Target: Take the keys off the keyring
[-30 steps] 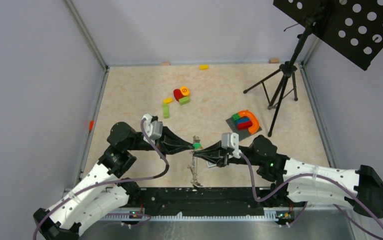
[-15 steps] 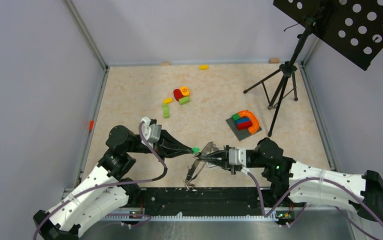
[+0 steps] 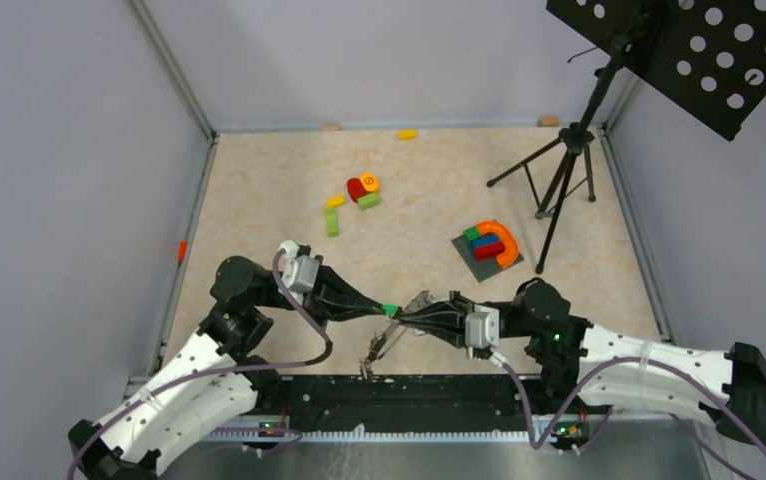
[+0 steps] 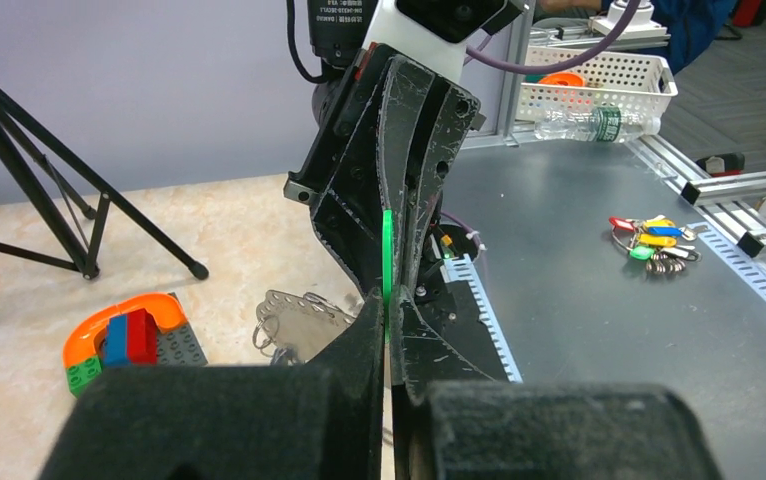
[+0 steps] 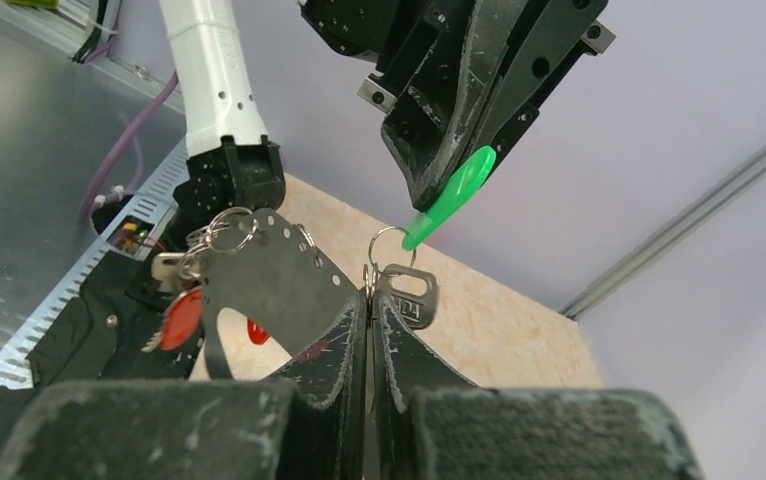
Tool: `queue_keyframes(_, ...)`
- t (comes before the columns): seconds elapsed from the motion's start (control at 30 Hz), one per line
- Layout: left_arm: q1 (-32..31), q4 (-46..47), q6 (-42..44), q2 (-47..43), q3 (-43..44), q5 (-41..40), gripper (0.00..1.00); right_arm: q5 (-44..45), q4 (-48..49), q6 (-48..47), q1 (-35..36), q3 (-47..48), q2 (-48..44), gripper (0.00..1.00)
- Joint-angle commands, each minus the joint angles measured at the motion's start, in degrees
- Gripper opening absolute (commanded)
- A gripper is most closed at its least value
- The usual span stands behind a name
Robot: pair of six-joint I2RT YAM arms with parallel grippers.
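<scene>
My left gripper (image 3: 387, 309) (image 4: 389, 298) is shut on a green plastic tag (image 4: 388, 245) (image 5: 454, 195) of one of the keys. Facing it tip to tip, my right gripper (image 3: 417, 310) (image 5: 369, 298) is shut on the edge of the keyring (image 5: 269, 280) (image 4: 304, 318), a flat grey perforated metal loop. A silver key (image 5: 409, 295) on a small split ring hangs right at the right fingertips, linked to the green tag. More keys with red tags (image 5: 181, 320) dangle below the keyring (image 3: 371, 355), near the table's front edge.
Toy blocks (image 3: 359, 190) lie mid-table. An orange arch with blocks on a grey plate (image 3: 491, 245) sits to the right, and a black tripod stand (image 3: 559, 180) behind it. A black rail (image 3: 409, 390) runs along the near edge. Another bunch of tagged keys (image 4: 654, 240) lies on the grey bench outside.
Both grippers have drifted toward the near edge. The right wrist has turned a little, tilting the keyring, and the dangling keys have swung lower and to the left.
</scene>
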Motion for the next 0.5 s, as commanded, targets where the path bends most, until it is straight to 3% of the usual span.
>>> queue_keyframes(0.0,0.01,4.39,-0.70,-1.24,-0.99,0.46,0.00,-1.34,13.04,5.81,0.67,-1.75,-0.34,0.00)
queue_keyframes(0.47,0.01,8.22,-3.59,-2.50,-4.18,-3.28,0.00,3.81,42.67,22.59,0.67,-8.20,7.97,0.00)
